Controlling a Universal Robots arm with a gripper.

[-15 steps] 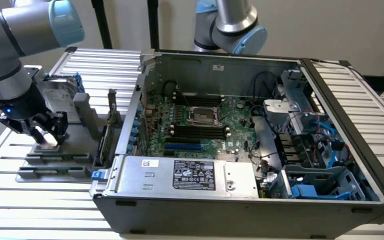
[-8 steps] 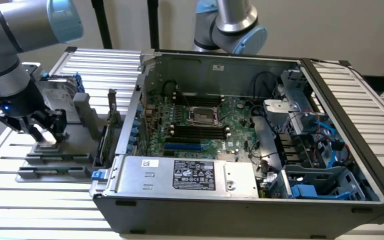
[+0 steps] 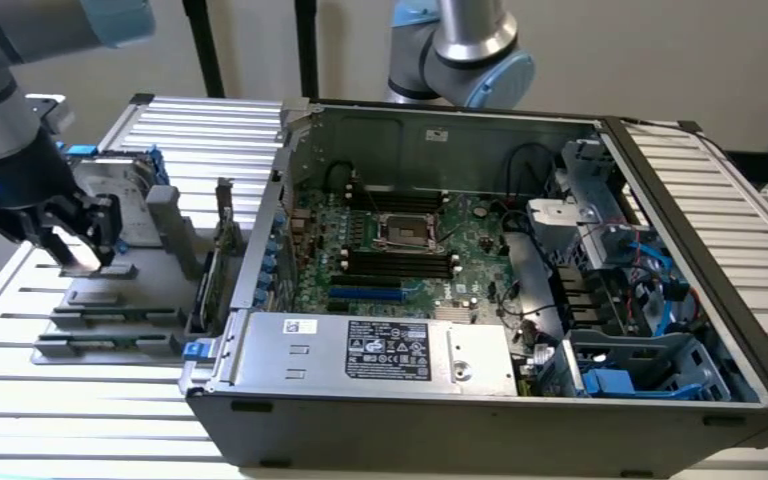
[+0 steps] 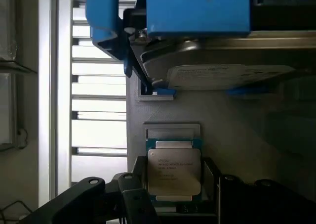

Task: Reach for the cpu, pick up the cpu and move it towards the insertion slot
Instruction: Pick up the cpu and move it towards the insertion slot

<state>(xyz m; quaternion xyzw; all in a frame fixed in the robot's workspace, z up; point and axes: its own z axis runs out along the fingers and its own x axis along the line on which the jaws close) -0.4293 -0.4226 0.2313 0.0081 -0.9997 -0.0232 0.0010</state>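
we are past the reach: our gripper holds the cpu, fingers closed on its sides; a move towards the insertion slot seems called for.

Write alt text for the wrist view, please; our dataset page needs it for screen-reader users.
The closed claw holds the cpu, a silvery square chip held above a grey fixture, one dark finger on each side. Beyond it sits a hard drive in a blue frame.

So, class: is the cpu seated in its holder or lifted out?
Lifted out: the cpu is above the grey holder, with the closed gripper holding it.
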